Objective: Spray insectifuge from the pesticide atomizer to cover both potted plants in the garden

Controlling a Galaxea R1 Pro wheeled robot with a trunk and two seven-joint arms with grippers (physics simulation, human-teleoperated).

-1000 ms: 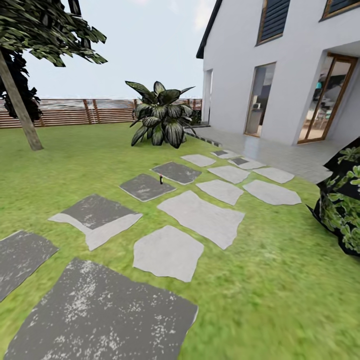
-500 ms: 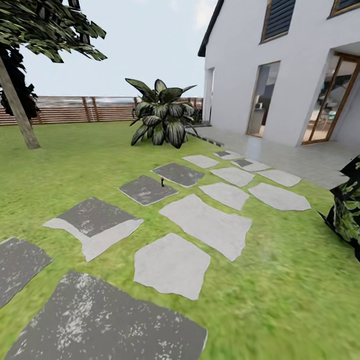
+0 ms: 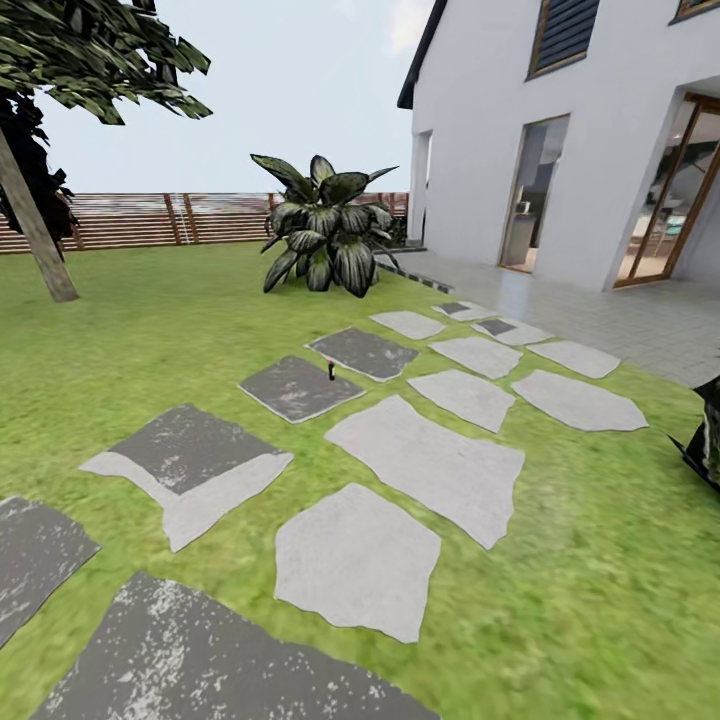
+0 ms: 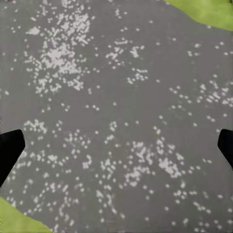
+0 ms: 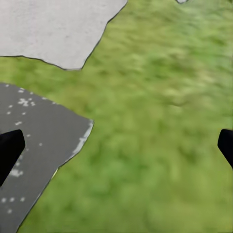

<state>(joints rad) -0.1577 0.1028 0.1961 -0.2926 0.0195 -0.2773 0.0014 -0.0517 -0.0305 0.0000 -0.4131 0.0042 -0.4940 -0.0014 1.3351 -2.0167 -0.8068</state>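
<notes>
A: What do we have in the head view?

B: We see the garden lawn (image 3: 150, 330) with a path of flat stepping stones (image 3: 425, 465), some pale grey, some dark and speckled. A small dark upright object (image 3: 331, 371) stands at the edge of one dark stone mid-path; too small for us to identify as the atomizer. A big dark-leaved plant (image 3: 325, 240) sits beyond the stones, brown slat fence (image 3: 130, 222) behind it, tree trunk (image 3: 35, 235) at far left. White house (image 3: 560, 140) with glass doors on the right, paved terrace (image 3: 620, 320) in front of it. Dark leafy foliage (image 3: 706, 440) clips in at the right edge.

A: Potted rosettes?

B: We can't pick them out in these frames.

A: Claws?

B: Left claw (image 4: 116, 148): we see both dark fingertips (image 4: 9, 150) at opposite edges of the left wrist view, spread wide, nothing between them. It hangs above a dark speckled stone (image 4: 116, 97), grass at the corners.

A: Right?

B: Right claw (image 5: 116, 148): same, fingertips (image 5: 9, 148) wide apart, holding nothing. Below it we see mostly grass (image 5: 160, 121), a dark stone corner (image 5: 39, 141) and a pale stone (image 5: 53, 29) beside it.
</notes>
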